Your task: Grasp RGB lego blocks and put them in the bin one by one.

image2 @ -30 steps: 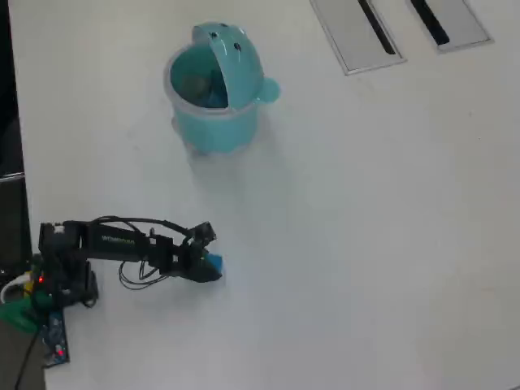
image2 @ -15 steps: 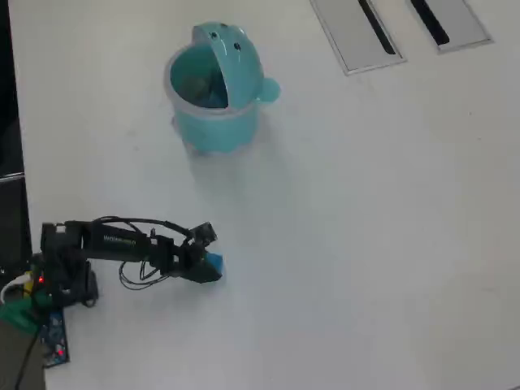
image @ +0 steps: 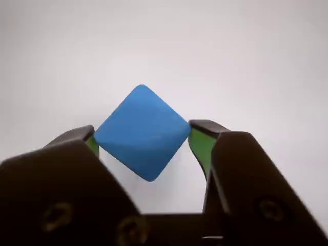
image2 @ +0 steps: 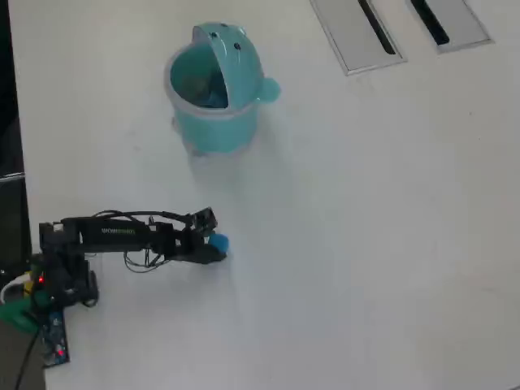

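A: How did the blue block (image: 142, 132) look likely to handle?

B: Light and rigid, I judged: a small hard plastic cube with smooth faces, so probably a bit slippery. Nothing fragile about it.

A: And where was it held?

B: In the wrist view it sat turned like a diamond between the 2 fingers (image: 201, 145), and the green pads met it at its left and right corners rather than on flat faces. That seemed a shaky hold to me; a squeeze on 2 opposite faces would have been safer, since a cube caught by its corners might twist or pop out.

A: So the gripper (image2: 218, 247) was closed on it?

B: Pinching it, yes, with the fingers parted only by the block's width across the corners. Whether it was lifted clear of the table (image2: 366, 244) I couldn't tell.

A: The arm's pose?

B: In the overhead view the arm (image2: 122, 236) lay stretched low from its base at the left edge, reaching toward the right, with the block at its tip.

A: And the bin (image2: 213, 89)?

B: Well apart, up toward the top of that view, lid tipped back and mouth open. I saw no red or yellow-green block on the table.
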